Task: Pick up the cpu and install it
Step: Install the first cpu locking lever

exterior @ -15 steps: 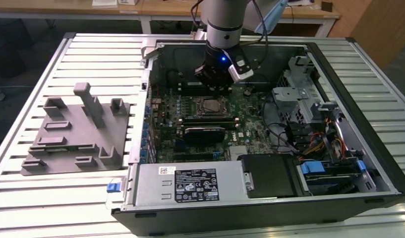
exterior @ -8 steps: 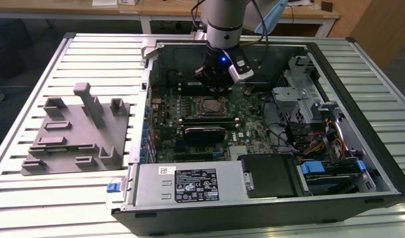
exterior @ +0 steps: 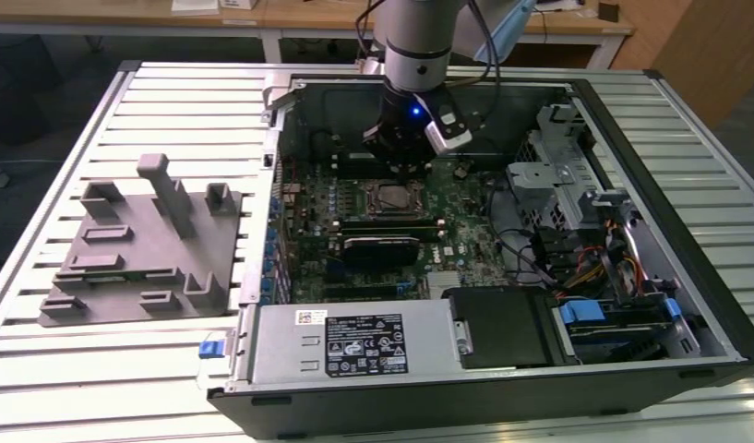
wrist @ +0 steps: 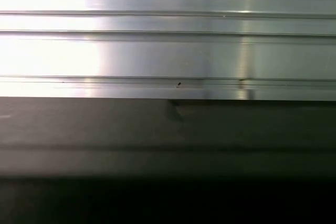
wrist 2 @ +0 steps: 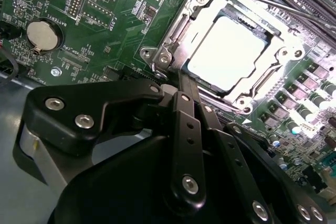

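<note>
Late in the install step, by the look of it: cpu (wrist 2: 231,51) no longer to be fetched but lying flat in the socket (wrist 2: 170,40) on the circuit board (wrist 2: 115,19), pale top bright inside the metal frame, seemingly level with no corner raised. Gripper (wrist 2: 177,80) low inside the open computer case (exterior: 672,185), tips just beside the near edge of the socket and apart from the chip's top, as far as the second wrist view allows. Fingers (wrist 2: 185,121) drawn together, tips meeting, nothing held between them. In the exterior view, gripper (exterior: 408,159) hanging directly over the socket area, with the grey fixture (exterior: 143,249) well apart on the ribbed table (wrist: 168,51) toward that view's left. Thin lever rod (wrist 2: 262,1) running along the far side of the frame; hard to tell whether latched or free. Judged from this, chip placed and grasp let go, locking not confirmed. Any further motion here calling for small, steady travel, tips kept off the chip's face and off the small parts crowding the socket, and no sideways push against the frame that might shift the chip in its seat.
</note>
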Controlling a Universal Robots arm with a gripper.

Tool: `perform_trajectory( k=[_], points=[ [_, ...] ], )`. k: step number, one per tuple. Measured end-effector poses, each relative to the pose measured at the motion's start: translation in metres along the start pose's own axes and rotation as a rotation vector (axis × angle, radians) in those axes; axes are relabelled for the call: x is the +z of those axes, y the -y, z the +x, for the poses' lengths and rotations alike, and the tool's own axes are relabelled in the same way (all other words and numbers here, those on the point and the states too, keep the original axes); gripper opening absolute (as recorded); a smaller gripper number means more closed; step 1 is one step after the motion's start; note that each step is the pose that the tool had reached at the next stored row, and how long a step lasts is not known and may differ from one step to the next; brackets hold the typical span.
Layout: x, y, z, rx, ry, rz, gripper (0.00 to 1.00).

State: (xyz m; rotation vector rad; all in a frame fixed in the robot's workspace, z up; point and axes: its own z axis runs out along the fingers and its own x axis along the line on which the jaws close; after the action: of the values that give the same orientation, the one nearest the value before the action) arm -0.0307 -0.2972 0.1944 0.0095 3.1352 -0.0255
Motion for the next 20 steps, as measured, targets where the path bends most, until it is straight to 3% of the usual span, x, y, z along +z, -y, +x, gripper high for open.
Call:
perform_trajectory(
  k=[16,17,20],
  points=[
    [-0.0031,-0.0008,-0.0005,0.0,0.0003,-0.0063,0.11],
    [-0.0181,0.0,-0.0004,0.0,-0.0018,-0.0059,0.11],
    [-0.0181,0.0015,-0.0004,0.0,-0.0018,-0.0059,0.11]
  ],
)
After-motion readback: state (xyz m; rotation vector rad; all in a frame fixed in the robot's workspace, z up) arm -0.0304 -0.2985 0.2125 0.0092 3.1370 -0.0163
